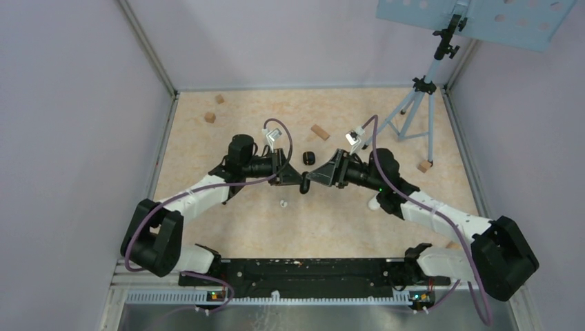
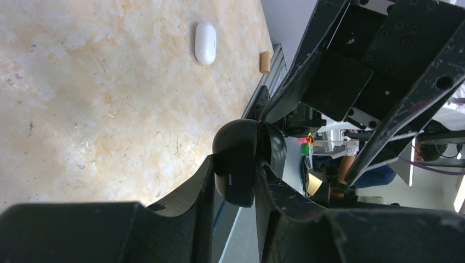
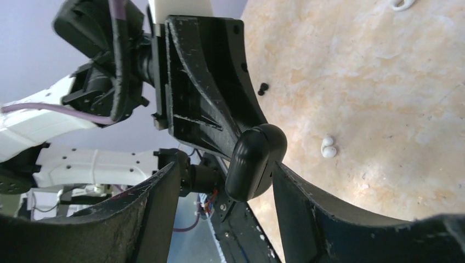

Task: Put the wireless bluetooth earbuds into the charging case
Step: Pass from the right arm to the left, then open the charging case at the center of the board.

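My left gripper (image 2: 234,167) is clenched on the black charging case (image 2: 236,143), up in the air. My right gripper (image 3: 226,167) stands loose around the same case, with one finger close by it and the other far off. If my right side squeezes crooked or pulls, the smooth round case may twist, slip out and fall on the table (image 1: 227,138). No bud is in my fingers. Two white earbuds (image 3: 328,148) lie on the table, right of middle in the right wrist view. They are tiny, shiny and round, and they touch each other.
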Available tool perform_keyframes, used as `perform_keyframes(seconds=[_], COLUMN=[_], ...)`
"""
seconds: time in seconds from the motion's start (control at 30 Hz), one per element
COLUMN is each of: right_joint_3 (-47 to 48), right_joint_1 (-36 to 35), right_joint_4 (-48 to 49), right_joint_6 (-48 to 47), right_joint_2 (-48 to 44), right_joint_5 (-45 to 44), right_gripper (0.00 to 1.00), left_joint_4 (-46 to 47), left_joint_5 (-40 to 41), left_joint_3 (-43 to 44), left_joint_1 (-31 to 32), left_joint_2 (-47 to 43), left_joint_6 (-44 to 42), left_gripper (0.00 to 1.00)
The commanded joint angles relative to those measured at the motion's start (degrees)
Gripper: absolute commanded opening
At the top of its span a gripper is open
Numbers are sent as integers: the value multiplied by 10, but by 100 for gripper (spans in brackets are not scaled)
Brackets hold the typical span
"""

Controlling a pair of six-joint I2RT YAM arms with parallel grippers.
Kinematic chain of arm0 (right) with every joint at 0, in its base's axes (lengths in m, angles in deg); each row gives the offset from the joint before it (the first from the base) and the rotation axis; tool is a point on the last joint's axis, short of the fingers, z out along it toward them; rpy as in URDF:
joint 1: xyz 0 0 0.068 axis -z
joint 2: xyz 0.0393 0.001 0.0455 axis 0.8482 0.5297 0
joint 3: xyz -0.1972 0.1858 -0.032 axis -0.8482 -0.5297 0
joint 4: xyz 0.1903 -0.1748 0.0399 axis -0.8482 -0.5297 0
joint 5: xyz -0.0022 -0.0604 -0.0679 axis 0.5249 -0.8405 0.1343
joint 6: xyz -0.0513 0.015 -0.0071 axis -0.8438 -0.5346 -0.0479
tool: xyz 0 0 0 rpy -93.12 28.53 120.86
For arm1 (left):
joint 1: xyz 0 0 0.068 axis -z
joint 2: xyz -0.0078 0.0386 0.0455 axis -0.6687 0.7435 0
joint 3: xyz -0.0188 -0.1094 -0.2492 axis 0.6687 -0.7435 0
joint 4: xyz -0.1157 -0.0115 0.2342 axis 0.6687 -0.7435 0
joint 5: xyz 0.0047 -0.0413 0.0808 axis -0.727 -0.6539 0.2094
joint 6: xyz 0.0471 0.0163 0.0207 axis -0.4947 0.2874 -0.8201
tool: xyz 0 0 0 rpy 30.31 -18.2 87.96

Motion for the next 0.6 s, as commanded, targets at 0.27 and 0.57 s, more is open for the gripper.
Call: perform_keyframes(seconds=[0.27, 0.57], right_joint_3=[101, 118], right_joint_1=[-52, -69], right_joint_4=[-182, -197], right_joint_6=[-79, -87], right_joint_2=[30, 52], right_joint_5=[-106, -112], right_gripper=[62, 60], left_joint_4=[-25, -29], left_joint_5=[21, 23], left_joint_3=[27, 31], left_joint_1=[0, 0], left_joint_2=[-32, -33], left_joint_6=[-26, -28], left_gripper=[13, 14])
